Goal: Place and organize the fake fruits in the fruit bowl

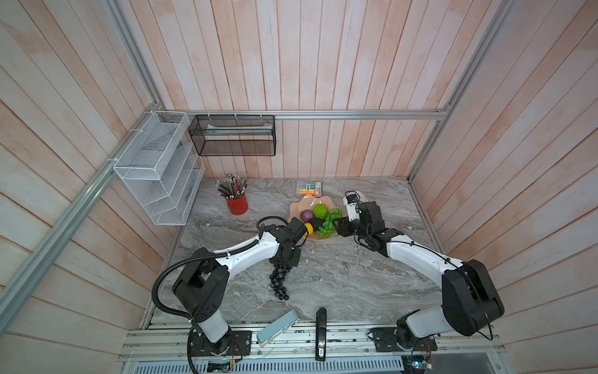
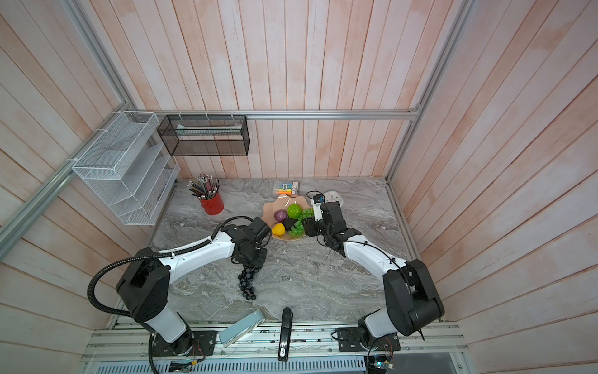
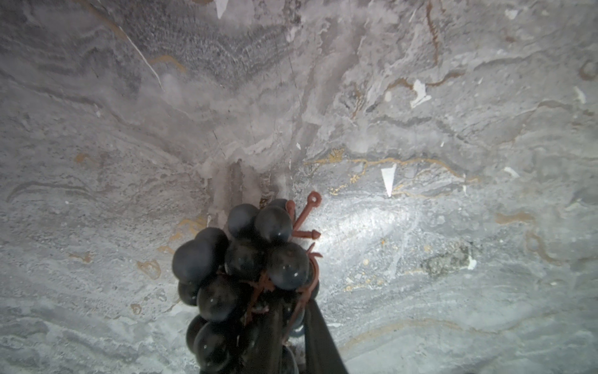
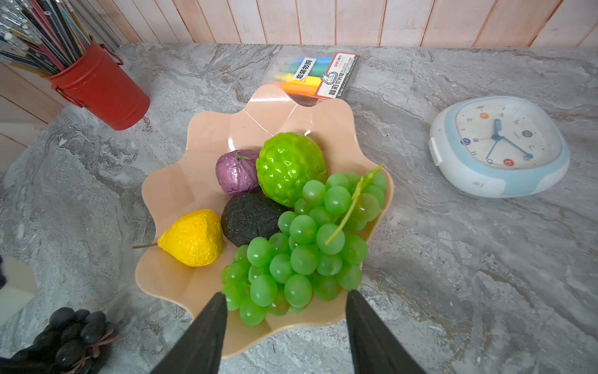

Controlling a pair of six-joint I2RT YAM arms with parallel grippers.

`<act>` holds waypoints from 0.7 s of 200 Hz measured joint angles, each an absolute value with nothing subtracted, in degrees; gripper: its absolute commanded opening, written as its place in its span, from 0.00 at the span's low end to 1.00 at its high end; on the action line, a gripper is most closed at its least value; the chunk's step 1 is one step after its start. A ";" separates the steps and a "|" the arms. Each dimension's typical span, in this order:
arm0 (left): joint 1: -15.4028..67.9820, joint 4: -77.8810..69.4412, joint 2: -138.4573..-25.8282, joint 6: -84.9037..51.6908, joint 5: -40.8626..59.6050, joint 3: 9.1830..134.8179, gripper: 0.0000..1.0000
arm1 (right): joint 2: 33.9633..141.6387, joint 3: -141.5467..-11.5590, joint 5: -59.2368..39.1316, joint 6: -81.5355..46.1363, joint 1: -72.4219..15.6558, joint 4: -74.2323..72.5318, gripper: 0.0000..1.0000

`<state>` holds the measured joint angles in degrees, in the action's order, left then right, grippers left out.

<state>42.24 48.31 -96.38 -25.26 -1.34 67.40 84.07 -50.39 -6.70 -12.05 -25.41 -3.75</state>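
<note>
Left tool (image 3: 289, 312) clamped on black grape bunch (image 3: 242, 259), right tool (image 4: 286, 294) apart, marble table (image 1: 339, 275), plank walls (image 1: 323, 64)

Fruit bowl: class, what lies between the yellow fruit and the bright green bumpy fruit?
The dark bumpy avocado lies between the yellow fruit and the bright green bumpy fruit, clearest in the right wrist view.

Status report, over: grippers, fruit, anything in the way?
Left gripper shut on black grape bunch, outside fruit bowl. Right gripper open at green grape bunch in bowl. Nothing between black bunch and bowl.
</note>
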 measured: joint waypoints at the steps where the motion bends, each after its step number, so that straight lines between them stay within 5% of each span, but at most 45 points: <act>1: 42.26 48.31 -96.38 -25.26 -1.32 67.40 0.17 | 84.07 -50.39 -6.70 -12.05 -25.41 -3.75 0.59; 58: 42.78 48.71 -96.38 -25.78 -0.23 67.40 0.00 | 84.14 -50.28 -7.03 -12.05 -25.41 -4.34 0.59; 140: 42.78 50.13 -92.01 -25.21 2.37 67.42 0.00 | 84.14 -49.36 -7.18 -12.27 -25.41 -4.56 0.59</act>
